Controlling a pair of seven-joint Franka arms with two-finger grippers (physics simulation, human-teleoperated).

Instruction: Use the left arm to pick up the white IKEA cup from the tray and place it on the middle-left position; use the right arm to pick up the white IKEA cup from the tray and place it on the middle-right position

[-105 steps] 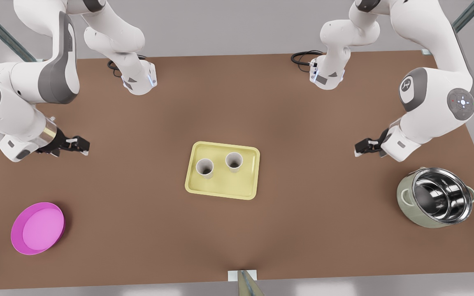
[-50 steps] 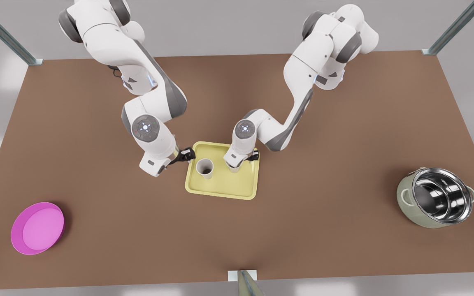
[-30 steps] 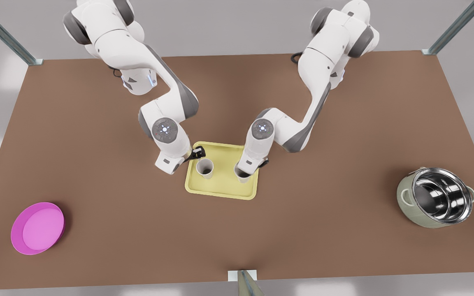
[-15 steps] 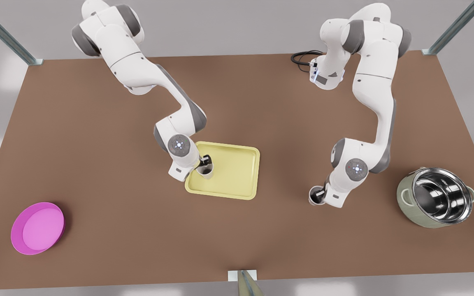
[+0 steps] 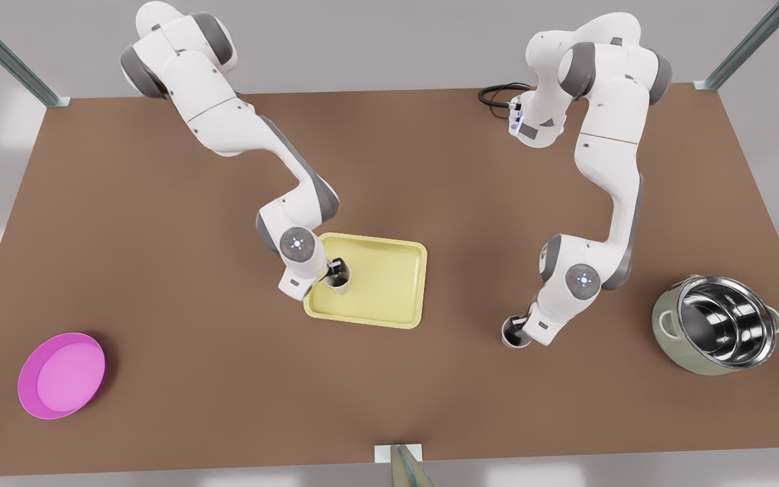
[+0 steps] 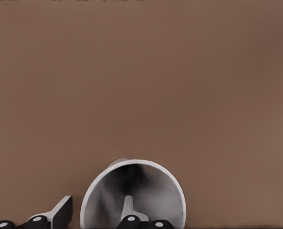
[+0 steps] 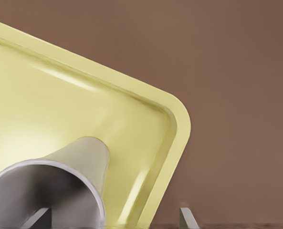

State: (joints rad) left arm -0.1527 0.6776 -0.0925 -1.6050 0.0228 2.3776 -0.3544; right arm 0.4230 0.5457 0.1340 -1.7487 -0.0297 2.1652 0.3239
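On my screen the left gripper [image 5: 519,329] is out over the bare brown table [image 5: 159,270], at the front view's right of the tray [image 5: 389,316]. It is open around the wall of the set-down cup [image 5: 511,334]: in the left wrist view one finger [image 6: 128,210] is inside the cup and the other outside. The right gripper [image 5: 333,268] is at the tray's far corner on the front view's left. Its jaws are spread wide, one finger [image 7: 36,217] inside the tray cup [image 5: 341,280], which stands in the tray
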